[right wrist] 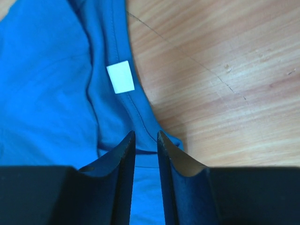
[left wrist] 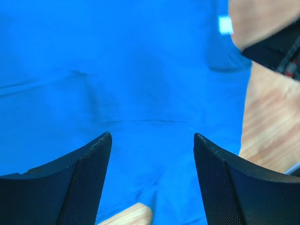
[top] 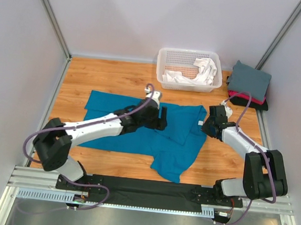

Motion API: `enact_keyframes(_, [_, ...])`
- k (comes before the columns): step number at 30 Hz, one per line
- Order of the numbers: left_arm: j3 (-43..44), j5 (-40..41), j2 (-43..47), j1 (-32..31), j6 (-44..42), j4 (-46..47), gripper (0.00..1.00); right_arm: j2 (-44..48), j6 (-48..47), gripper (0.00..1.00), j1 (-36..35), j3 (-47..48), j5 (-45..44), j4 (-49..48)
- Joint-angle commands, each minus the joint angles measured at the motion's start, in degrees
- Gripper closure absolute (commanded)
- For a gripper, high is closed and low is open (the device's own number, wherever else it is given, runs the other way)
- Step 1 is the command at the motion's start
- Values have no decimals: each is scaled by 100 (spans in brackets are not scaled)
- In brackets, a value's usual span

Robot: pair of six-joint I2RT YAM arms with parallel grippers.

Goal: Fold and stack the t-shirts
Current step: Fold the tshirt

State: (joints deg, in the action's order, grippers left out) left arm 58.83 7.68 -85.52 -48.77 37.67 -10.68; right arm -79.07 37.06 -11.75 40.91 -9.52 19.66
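The large teal-blue t-shirt [top: 104, 107] lies spread on the wooden table, partly folded over itself at the right, its white neck label [right wrist: 120, 77] near the right edge. My left gripper [top: 163, 119] is open just above the shirt's middle [left wrist: 140, 84], with nothing between its jaws. My right gripper [top: 205, 125] is at the shirt's right edge by the collar, its jaws closed down to a narrow gap with blue cloth [right wrist: 47, 93] beneath them. A folded slate-grey shirt [top: 250, 79] tops a red-pink one [top: 245, 96] and a black one [top: 256, 105] at the back right. A white shirt [top: 198, 74] lies crumpled in the basket.
The white plastic lattice basket [top: 190, 55] stands at the back, centre right. Bare wood shows right of the teal shirt [right wrist: 225, 84] and along the front edge. White walls with metal posts close in the table on three sides.
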Motion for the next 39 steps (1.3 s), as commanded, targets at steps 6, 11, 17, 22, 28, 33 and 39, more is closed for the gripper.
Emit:
enact_keyframes(6, [1348,647,-1614,-1528,-1340,-65,27,14,65,78,32,-337,-33,-551])
enact_keyframes(11, [1921,655,-2232,-1723,-1929,-382,35,-354,152,84,128,-364,-120,-534])
enact_keyframes(17, [2133,541,-2689,-1794,-2141,-347,38,-417,214,88,384,-478,-68,-533])
enact_keyframes(22, [2291,532,-2927,-1846,-2080,-400,40,-303,161,89,410,-496,-68,-472])
enact_keyframes(28, [2370,603,-3129,-1855,-2018,-382,43,-180,117,91,437,-540,-94,-437])
enact_keyframes(33, [2379,603,-3191,-1864,-1939,-295,44,-127,91,92,437,-619,-59,-454])
enact_keyframes(39, [2493,691,-3199,-1864,-1965,-251,45,-135,109,92,445,-645,2,-542])
